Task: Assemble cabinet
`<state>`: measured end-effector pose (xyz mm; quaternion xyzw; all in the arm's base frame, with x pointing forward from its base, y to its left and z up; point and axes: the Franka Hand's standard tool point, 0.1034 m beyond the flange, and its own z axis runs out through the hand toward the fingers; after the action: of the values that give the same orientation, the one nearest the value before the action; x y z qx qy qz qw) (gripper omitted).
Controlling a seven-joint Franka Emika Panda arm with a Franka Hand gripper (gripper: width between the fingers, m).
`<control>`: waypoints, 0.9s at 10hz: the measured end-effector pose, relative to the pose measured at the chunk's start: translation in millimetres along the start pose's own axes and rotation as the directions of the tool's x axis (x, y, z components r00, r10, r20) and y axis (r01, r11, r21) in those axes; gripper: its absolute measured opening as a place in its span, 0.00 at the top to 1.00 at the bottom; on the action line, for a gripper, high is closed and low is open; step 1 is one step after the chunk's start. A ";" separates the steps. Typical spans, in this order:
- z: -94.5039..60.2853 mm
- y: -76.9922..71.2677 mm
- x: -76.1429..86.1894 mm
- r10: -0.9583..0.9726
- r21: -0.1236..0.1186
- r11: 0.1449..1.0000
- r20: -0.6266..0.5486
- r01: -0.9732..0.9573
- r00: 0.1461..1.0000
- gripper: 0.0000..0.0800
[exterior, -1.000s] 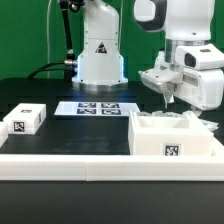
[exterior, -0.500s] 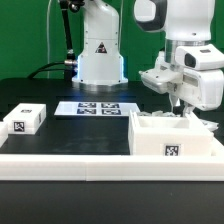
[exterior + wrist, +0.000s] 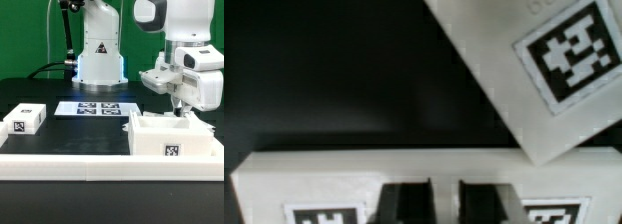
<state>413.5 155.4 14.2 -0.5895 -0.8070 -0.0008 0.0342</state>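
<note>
The arm (image 3: 186, 28) is reaching straight down at the exterior view's right, its pincer (image 3: 181, 110) low behind the far wall of the white cabinet body (image 3: 168, 137) on the worktop (image 3: 90, 133), jaws closed on a thin white piece.

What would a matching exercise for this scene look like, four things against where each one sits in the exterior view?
Things:
1. cabinet body
2. small panel piece
3. marker board
4. robot base

Places:
A. exterior view's left, near the front
B. at the back, behind the marker board
C. exterior view's right, in front of the gripper
D. lying flat, in the centre

Pairs: 1-C, 2-A, 3-D, 4-B
</note>
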 end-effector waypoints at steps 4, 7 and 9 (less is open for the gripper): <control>-22.3 3.5 -10.0 0.047 -0.027 0.999 0.025 -0.047 0.999 0.92; -37.3 0.2 -26.0 0.092 -0.021 0.996 0.053 -0.091 0.994 0.92; -39.9 -5.0 -47.0 0.140 -0.023 0.990 0.056 -0.139 0.989 0.92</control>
<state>425.2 107.5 51.6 -0.6446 -0.7644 0.0107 0.0053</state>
